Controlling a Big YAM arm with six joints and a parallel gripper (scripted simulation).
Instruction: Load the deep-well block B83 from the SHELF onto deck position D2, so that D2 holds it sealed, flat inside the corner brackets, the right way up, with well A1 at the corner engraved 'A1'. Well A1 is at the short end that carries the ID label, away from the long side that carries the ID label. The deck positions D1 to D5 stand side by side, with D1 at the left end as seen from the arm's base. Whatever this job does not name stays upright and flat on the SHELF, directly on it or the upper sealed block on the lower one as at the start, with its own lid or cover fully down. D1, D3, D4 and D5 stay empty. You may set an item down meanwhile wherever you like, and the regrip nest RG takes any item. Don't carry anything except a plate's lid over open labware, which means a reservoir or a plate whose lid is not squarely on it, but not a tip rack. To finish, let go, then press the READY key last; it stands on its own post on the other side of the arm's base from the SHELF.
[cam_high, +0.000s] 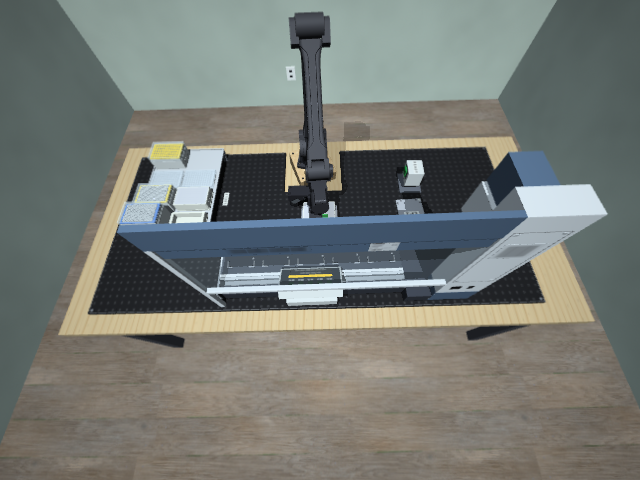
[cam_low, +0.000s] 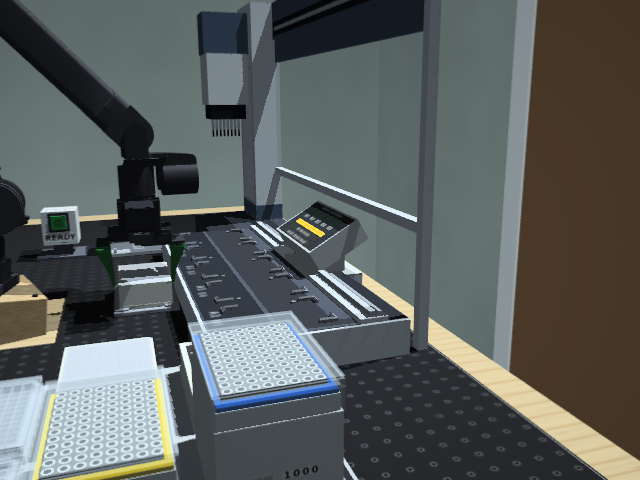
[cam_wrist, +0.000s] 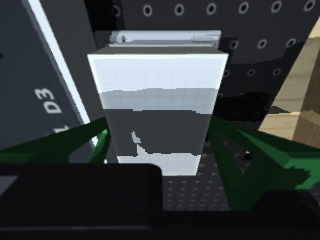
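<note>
A white sealed deep-well block (cam_wrist: 157, 95) (cam_low: 143, 295) (cam_high: 305, 210) stands upright on a low grey holder on the black perforated board, just off the edge of the dark deck (cam_low: 242, 279) (cam_wrist: 30, 75), near the engraved D3 mark. My gripper (cam_wrist: 160, 120) (cam_low: 142, 255) (cam_high: 320, 210) is open wide and hangs right over the block. One green finger is on each long side, clear of the walls. Its shadow falls across the seal. Any ID label on the block is hidden. The deck positions show bare corner brackets.
The SHELF (cam_high: 204, 175) at the left holds a yellow-rimmed tip rack (cam_low: 103, 423), a blue-rimmed one (cam_low: 261, 356) and white plates. A wooden block (cam_low: 20, 310) (cam_wrist: 295, 100) lies close beside my gripper. The READY key (cam_low: 59, 223) (cam_high: 413, 172) stands beyond. A blue gantry (cam_high: 320, 232) and a pipetting head (cam_low: 224, 108) are over the deck.
</note>
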